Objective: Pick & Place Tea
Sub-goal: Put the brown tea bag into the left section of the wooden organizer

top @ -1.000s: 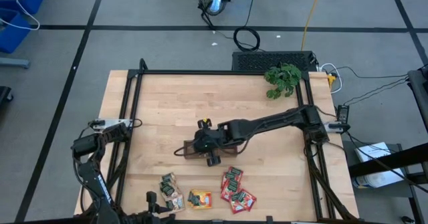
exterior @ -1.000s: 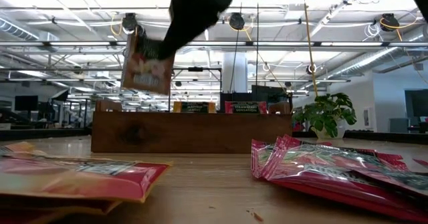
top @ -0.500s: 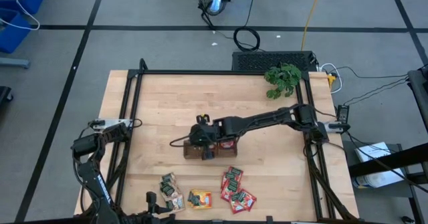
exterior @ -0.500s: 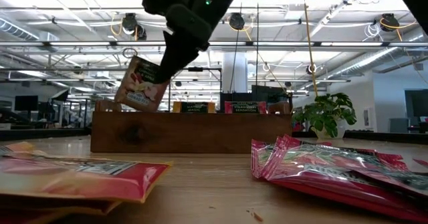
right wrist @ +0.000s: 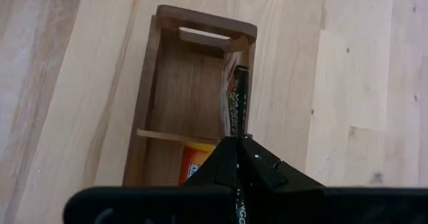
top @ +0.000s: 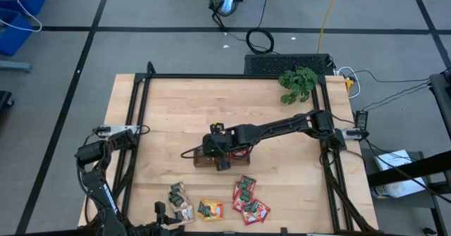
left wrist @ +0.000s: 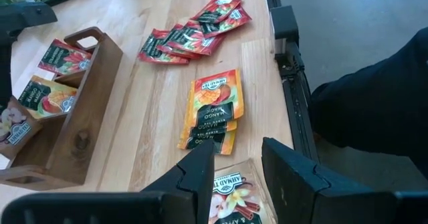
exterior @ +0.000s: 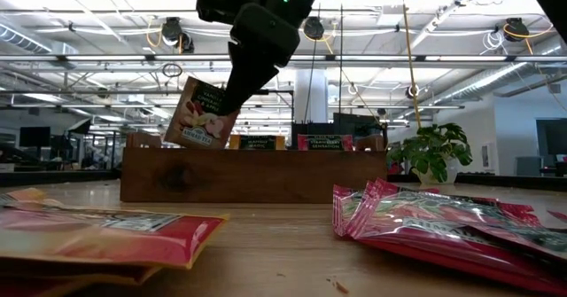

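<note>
My right gripper is over the brown tray at mid-table, shut on a cream-and-red tea sachet. The sachet hangs above the tray's end compartment. An orange sachet and a red one stand in the other compartments. Loose sachets lie near the front edge: cream ones, orange ones and red ones. My left gripper hovers open at the front left, over a sachet with a cinnamon picture that lies on the table. My right gripper pinches the sachet's upper corner between its two shut fingers, which slant down from above. In the right wrist view the sachet shows edge-on, running out past the fingertips. It hangs tilted, clear of the tray.
A leafy plant stands at the far right corner. A black frame runs along the table's sides. Bare wood lies between the tray and the loose sachets, and across the far half of the table.
My right gripper has come down toward the tray with the sachet and rolled a little. The sachet, nearly upright a second ago, now hangs lower and tilted, just above the tray's end compartment.
</note>
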